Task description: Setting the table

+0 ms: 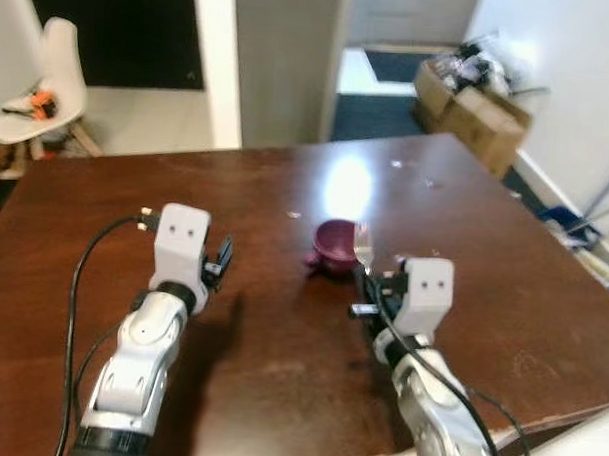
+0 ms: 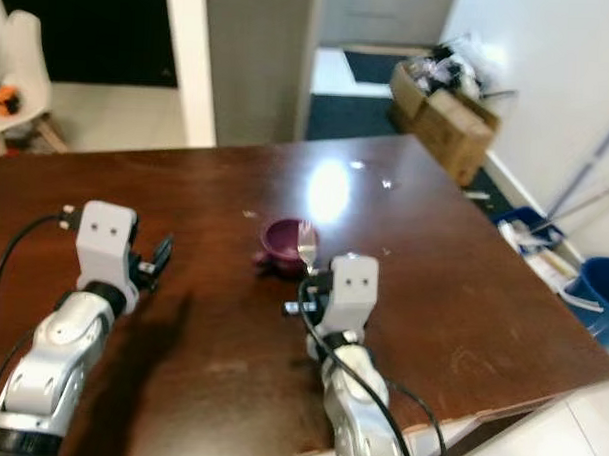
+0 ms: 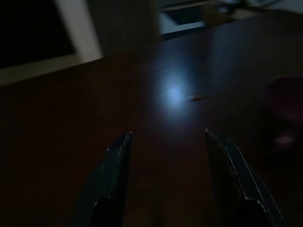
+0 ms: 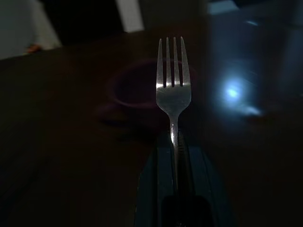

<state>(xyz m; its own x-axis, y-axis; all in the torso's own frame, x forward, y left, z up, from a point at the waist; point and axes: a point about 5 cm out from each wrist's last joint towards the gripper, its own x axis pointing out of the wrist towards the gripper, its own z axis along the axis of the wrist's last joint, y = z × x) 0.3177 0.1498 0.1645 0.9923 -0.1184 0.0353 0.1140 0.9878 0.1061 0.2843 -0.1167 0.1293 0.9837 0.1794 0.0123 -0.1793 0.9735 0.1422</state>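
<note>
One brown table (image 1: 286,187), purple bowl (image 1: 334,244), cardboard boxes (image 1: 469,99), white chair (image 1: 44,89)

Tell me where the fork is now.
The fork is clamped in the right hand, tines pointing forward just short of the purple bowl at mid-table.

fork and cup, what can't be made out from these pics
- Fork handle: in the right wrist view it runs down between the right pincer's fingers, so its end is hidden.
- Cup inside: in the left eye view the fork's head and glare cover part of it; contents cannot be told.
- Cup in the left wrist view: dark, blurred, cut off by the edge.
- Left pincer: open over bare table.
</note>
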